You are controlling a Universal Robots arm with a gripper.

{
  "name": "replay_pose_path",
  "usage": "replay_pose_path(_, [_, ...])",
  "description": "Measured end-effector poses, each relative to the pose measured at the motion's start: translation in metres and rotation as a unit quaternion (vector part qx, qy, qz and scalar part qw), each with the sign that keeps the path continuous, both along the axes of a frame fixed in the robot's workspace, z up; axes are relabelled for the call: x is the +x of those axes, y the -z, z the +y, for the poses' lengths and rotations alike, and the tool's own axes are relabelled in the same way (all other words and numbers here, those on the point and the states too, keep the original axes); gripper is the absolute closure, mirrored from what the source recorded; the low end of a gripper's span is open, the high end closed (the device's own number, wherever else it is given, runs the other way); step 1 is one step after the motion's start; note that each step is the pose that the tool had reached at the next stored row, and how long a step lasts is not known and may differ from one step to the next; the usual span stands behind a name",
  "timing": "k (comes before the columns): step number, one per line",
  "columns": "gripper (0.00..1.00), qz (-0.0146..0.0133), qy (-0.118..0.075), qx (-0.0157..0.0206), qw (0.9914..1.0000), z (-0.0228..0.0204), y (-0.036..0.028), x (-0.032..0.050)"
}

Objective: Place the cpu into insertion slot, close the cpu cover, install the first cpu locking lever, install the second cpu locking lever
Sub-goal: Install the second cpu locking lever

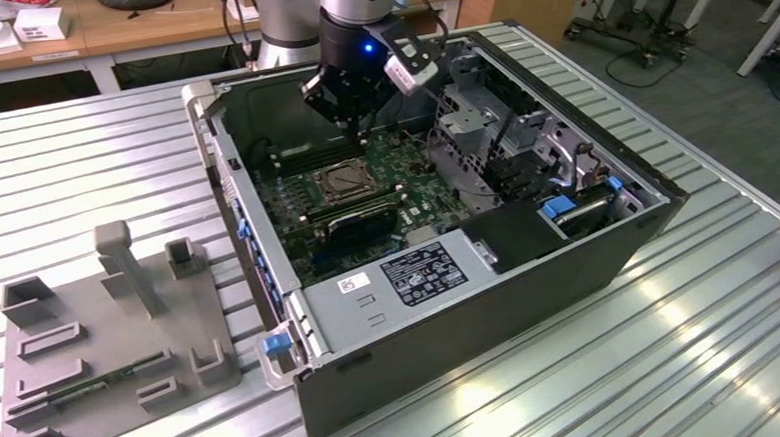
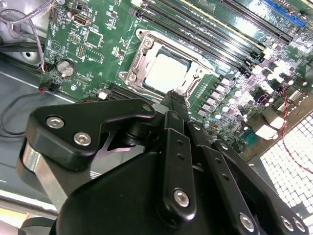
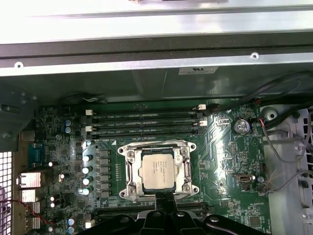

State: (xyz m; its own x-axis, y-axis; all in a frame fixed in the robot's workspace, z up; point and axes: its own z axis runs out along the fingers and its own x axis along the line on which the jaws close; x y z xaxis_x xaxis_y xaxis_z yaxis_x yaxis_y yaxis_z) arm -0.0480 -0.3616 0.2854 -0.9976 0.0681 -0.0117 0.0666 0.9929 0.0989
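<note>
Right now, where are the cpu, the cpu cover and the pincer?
cpu (image 3: 156,169): first wrist view, middle of its silvery top.
cpu cover (image 3: 130,172): first wrist view, one side bar of the metal frame around the chip.
pincer (image 2: 177,99): second wrist view, black fingertips above the socket's edge.

You're in robotics lab: ribbed metal workbench (image 1: 81,185), grey fixture tray (image 1: 103,344) at 8 o'clock, wooden desks (image 1: 153,26) at 12, rolling stands (image 1: 647,25) at 2.

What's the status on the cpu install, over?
Gripper above the motherboard, beside the socket, holding nothing. Cpu seated in the insertion slot, cpu cover down around it. Nothing in the way.
</note>
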Motion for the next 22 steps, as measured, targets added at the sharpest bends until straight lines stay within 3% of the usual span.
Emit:
replay_pose_path(10, [0.89, 0.0, 0.0, 0.0001, 1.0, 0.0, 0.0015, 0.0])
replay_pose_path(22, [0.89, 0.0, 0.0, 0.0, 1.0, 0.0, 0.0079, 0.0])
